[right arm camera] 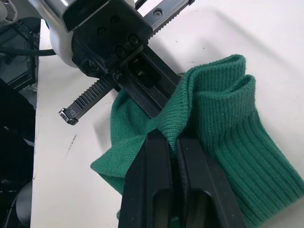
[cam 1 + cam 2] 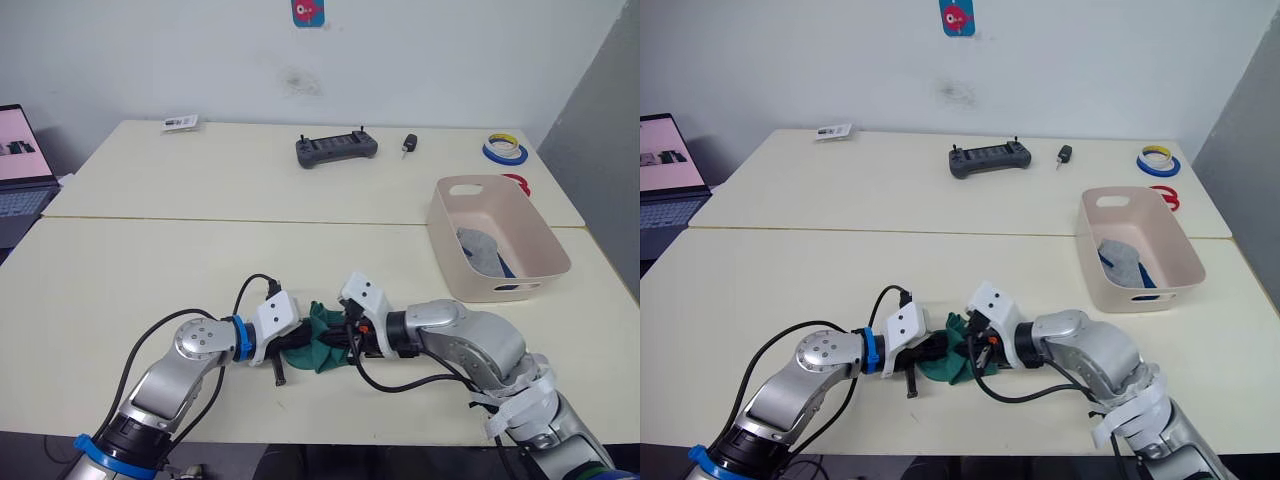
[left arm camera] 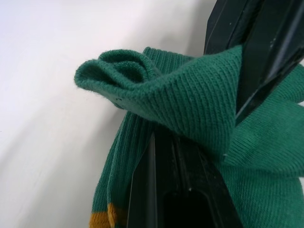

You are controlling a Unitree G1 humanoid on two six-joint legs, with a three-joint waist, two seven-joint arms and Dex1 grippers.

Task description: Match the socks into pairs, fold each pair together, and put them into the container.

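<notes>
The right gripper (image 1: 176,142) was pinched shut on a fold of the green socks (image 2: 322,336). Its two fingers pressed flat together with the cloth squeezed between them. The left gripper (image 3: 190,156) met it from the other side. Its fingers were closed on the same green bundle too, side by side, their tips under a raised flap of the cloth. The two grippers almost touched, near the front edge of the table (image 2: 120,290).

The socks sat bunched up between them. A yellow stripe (image 3: 102,219) showed at one end. I could not tell if both green socks lay neatly one on the other.

I thought this was the folding step for the last pair. To do it well, one gripper should hold its end down on the table. The other should lift its end over, slowly, so the cloth does not slip out. Both socks need to stay together in the pinch.

The tub (image 2: 452,262) stood well off to the right. Grey (image 2: 480,245) and blue (image 2: 507,268) socks already lay inside it. The remote (image 2: 336,148) and tape rolls (image 2: 504,150) lay far back, out of the way.
</notes>
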